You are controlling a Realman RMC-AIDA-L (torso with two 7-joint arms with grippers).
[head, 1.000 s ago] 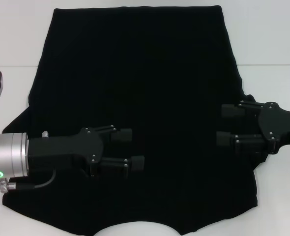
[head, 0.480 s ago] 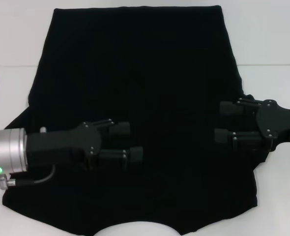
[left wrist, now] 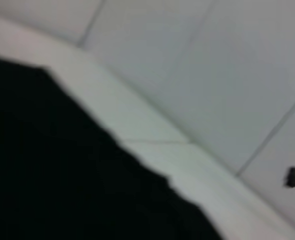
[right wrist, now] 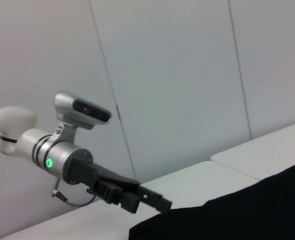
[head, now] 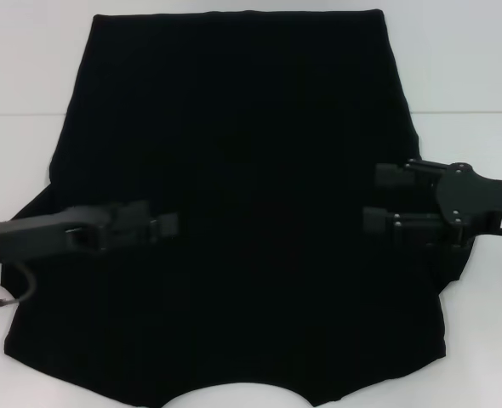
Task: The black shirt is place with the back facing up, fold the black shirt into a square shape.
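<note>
The black shirt lies spread flat on the white table, plain side up, with the neck opening at the near edge and the hem at the far edge. No lettering shows on the shirt. My left gripper hovers over the shirt's left part, blurred by motion; it also shows in the right wrist view. My right gripper is open and empty over the shirt's right part, its fingers pointing toward the middle. The shirt's edge shows in the left wrist view and the right wrist view.
A seam runs across the white table on both sides of the shirt. A pale panelled wall stands behind the table. The left arm's wrist camera sits above its silver cuff.
My left gripper has pulled back to the left and up across the shirt and turned on its wrist. My right gripper has shifted slightly inward and farther away. The shirt has not moved.
</note>
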